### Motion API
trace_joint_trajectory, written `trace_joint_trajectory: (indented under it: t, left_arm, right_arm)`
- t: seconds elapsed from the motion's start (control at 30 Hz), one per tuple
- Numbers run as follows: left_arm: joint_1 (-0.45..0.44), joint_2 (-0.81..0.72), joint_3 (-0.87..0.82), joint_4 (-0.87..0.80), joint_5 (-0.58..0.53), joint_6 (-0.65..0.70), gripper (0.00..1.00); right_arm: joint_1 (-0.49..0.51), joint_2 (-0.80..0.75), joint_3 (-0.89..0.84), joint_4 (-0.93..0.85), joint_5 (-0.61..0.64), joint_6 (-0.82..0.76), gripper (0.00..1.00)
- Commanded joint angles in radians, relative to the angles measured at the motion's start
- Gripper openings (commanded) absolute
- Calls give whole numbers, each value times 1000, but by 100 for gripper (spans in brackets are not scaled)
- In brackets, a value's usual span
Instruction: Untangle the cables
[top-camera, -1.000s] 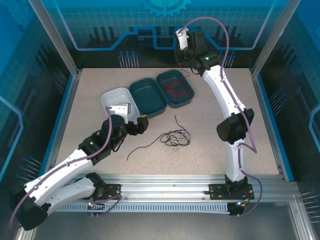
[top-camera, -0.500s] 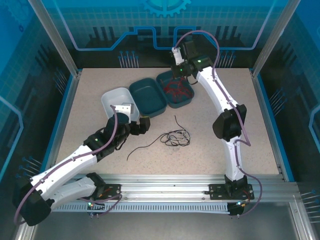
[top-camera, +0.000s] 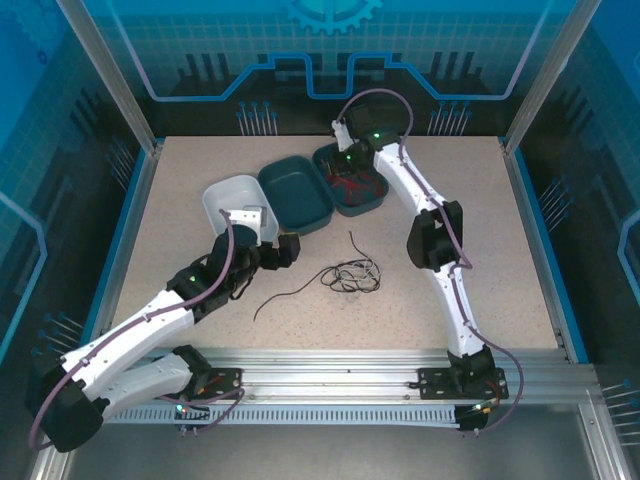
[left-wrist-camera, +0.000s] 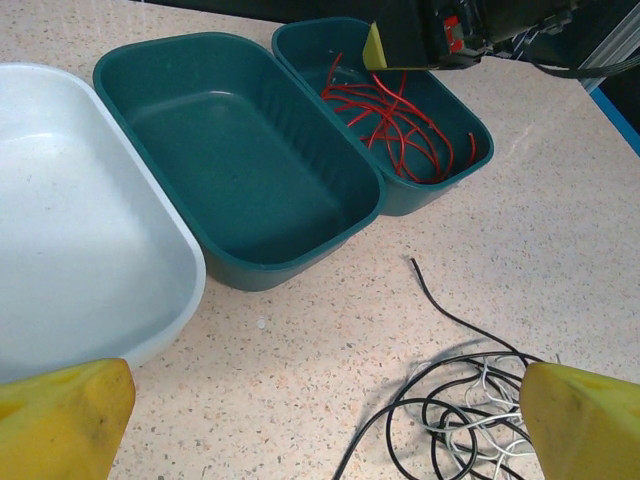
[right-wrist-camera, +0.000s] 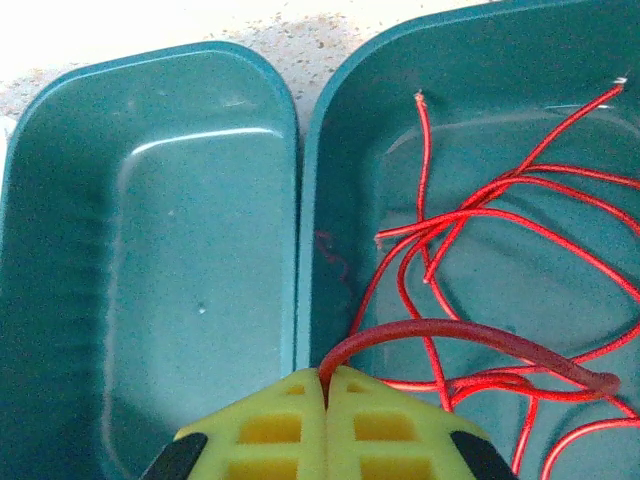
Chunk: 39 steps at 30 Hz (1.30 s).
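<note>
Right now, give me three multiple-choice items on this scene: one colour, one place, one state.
1. The tangle on the table is:
A) black and whitish
B) blue
C) green

2. The loose red cables lie:
A) on the table
B) in the right teal bin
C) outside the enclosure

3. The right gripper is:
A) open and empty
B) shut on a red cable
C) shut on a black cable

Answers:
1. A: dark and pale strands are looped together on the table.
2. B: the red strands lie on that bin's floor.
3. B: the closed fingers pinch a red strand over the bin.
</note>
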Motion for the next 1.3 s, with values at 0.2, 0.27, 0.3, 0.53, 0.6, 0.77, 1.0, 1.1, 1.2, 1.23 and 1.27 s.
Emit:
trace_joint_trajectory:
  t: [0.2, 0.27, 0.3, 0.53, 0.6, 0.77, 1.0, 1.1, 1.2, 1.23, 1.27]
  left_arm:
    - [10, -25, -41, 33, 75, -59, 99]
    - [10, -20, -45, 40, 95, -73, 99]
    - [10, -19, -45, 40, 98, -77, 99]
    - [10, -16, -23, 32, 97, -58, 99]
    - [11, -18, -12, 24, 86, -44, 99]
    - [11, -18, 11, 17, 86, -27, 99]
    - [10, -44, 31, -3, 76, -7, 99]
    - [10, -52, 42, -15, 63, 3, 99]
    - [10, -54, 59, -28, 64, 16, 99]
    - [10, -54, 65, -33, 63, 18, 99]
    - [10, -52, 70, -36, 66, 15, 99]
  right_arm:
    - [4, 69, -26, 136, 189, 19, 0]
    - [-1, 94, -7, 136, 197, 26, 0]
    - [-2, 104, 2, 134, 197, 28, 0]
    - [-4, 120, -6, 123, 203, 19, 3]
    - [0, 99, -21, 122, 208, 7, 7]
    - [7, 12, -53, 107, 231, -18, 32]
    - [23, -178, -176, 101, 277, -31, 44]
    - [32, -269, -217, 77, 301, -31, 47]
    - [40, -369, -291, 67, 323, -25, 49]
    - [42, -410, -328, 67, 327, -15, 49]
    - [43, -453, -370, 72, 328, -3, 50]
